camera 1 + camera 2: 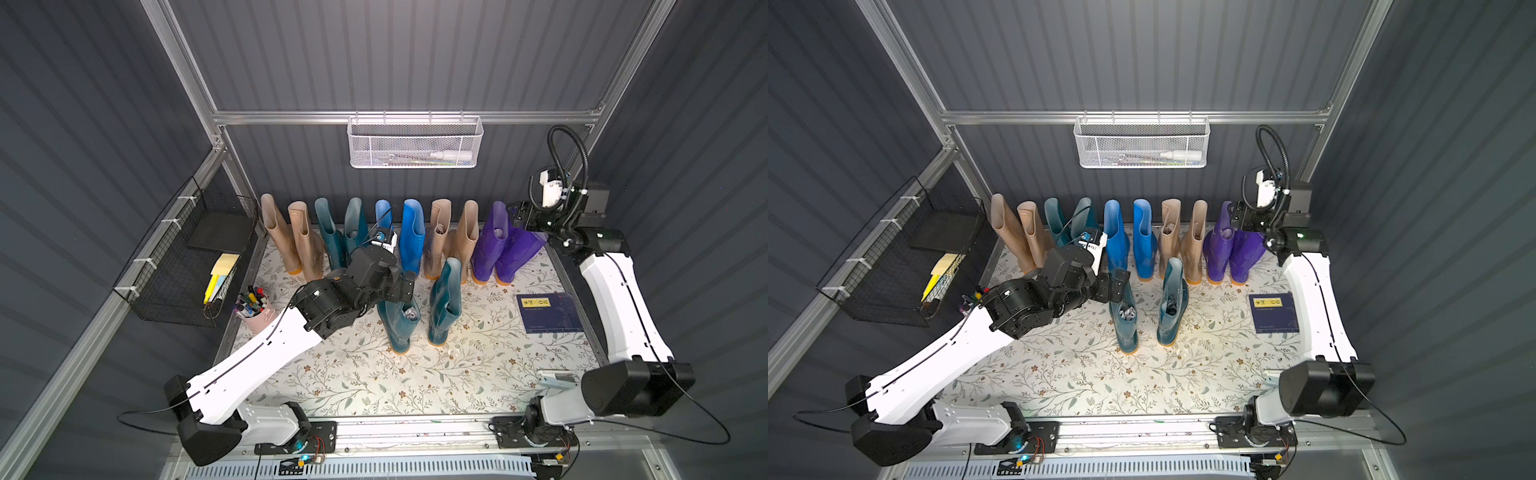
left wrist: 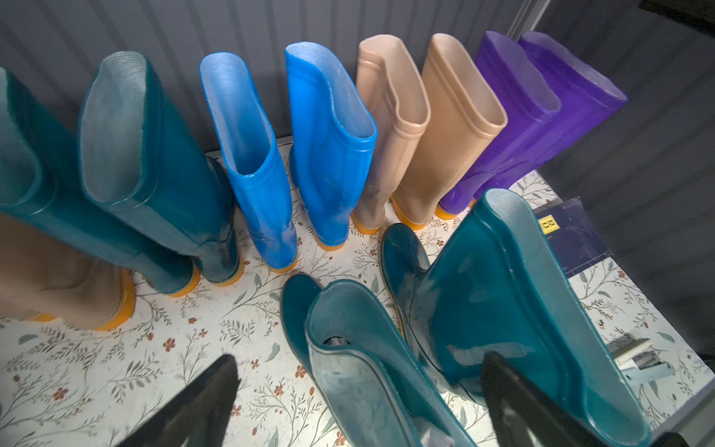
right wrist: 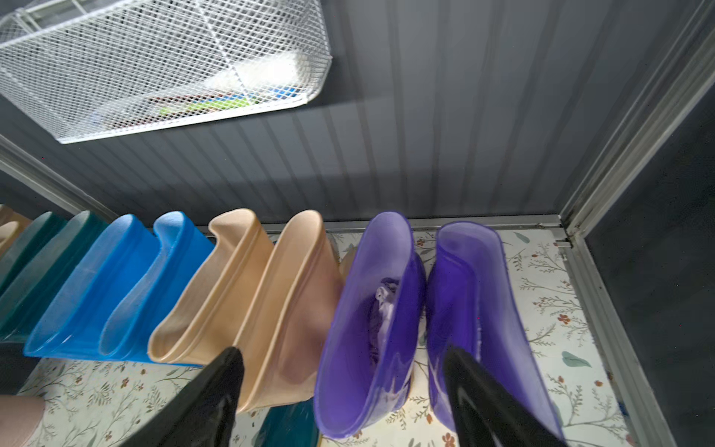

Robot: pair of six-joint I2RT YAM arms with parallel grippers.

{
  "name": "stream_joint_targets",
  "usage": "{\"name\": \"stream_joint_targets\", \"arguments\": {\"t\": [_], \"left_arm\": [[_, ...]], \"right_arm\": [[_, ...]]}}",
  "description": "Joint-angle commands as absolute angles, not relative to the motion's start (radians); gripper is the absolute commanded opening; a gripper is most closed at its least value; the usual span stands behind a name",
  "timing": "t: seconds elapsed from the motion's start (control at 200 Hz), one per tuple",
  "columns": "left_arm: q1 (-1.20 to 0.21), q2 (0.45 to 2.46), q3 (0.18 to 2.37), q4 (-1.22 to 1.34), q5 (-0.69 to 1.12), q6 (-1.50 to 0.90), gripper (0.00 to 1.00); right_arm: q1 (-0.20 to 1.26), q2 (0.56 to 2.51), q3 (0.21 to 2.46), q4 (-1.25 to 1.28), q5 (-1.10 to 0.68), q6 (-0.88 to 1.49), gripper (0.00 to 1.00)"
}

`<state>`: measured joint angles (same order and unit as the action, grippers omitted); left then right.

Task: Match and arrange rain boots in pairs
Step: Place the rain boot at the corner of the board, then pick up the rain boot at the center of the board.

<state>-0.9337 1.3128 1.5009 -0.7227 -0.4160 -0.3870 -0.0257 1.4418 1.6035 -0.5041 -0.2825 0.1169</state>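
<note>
Boots line the back wall: on the white floral mat (image 1: 374,382) we count ten tall glossy rubber ones with orange soles, upright in one row, sorted as a beige pair (image 1: 305,241), a dark teal pair (image 1: 332,241), a bright blue pair (image 1: 411,237), a second beige pair (image 1: 464,241) and a purple pair (image 1: 490,249). In front of that row two more dark teal boots stand near each other but apart, the left front teal boot (image 1: 399,332) and the right front teal boot (image 1: 444,303). Each holds crumpled grey stuffing, and we see pale stuffing (image 3: 383,309) inside one purple boot too.

The left gripper (image 1: 406,286) hangs over the left front teal boot's opening, released, its black fingers spread wide and holding nothing. The right gripper (image 1: 518,217) sits above the purple pair, also released; in its wrist view one purple shaft lies between the parted fingers.

A white wire-mesh basket (image 1: 357,145) hooked on the rear rail holds a white bottle (image 1: 451,156) lying on its side and some coloured items we cannot identify. A black wire basket (image 1: 174,286) on the side wall carries a yellow pad (image 1: 224,264). A pink cup (image 1: 255,322) near it is full of markers (image 1: 251,299). A dark blue book (image 1: 548,316) lies flat on the mat.
</note>
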Motion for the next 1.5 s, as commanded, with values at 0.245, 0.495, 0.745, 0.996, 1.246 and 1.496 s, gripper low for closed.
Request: {"name": "stream_joint_targets", "arguments": {"t": [0.245, 0.495, 0.745, 0.996, 1.246, 1.496], "left_arm": [[-0.937, 1.391, 1.517, -0.804, -0.430, -0.561, 1.00], [-0.938, 1.423, 1.480, -0.768, -0.381, -0.605, 0.99], [-0.938, 1.454, 1.450, -0.757, -0.409, -0.621, 0.96], [-0.937, 1.475, 1.433, -0.760, -0.442, -0.586, 0.43], [-0.936, 1.461, 1.469, -0.799, -0.443, -0.519, 0.13], [-0.936, 1.425, 1.509, -0.822, -0.422, -0.458, 0.00]], "right_arm": [[0.047, 1.316, 1.375, -0.460, -0.267, 0.179, 0.88], [0.064, 1.291, 1.287, -0.419, -0.264, 0.183, 0.88], [0.064, 1.299, 1.258, -0.410, -0.284, 0.199, 0.88], [0.064, 1.287, 1.214, -0.402, -0.298, 0.212, 0.88], [0.065, 1.264, 1.209, -0.406, -0.306, 0.217, 0.88], [0.074, 1.252, 1.206, -0.405, -0.305, 0.227, 0.88]]}}
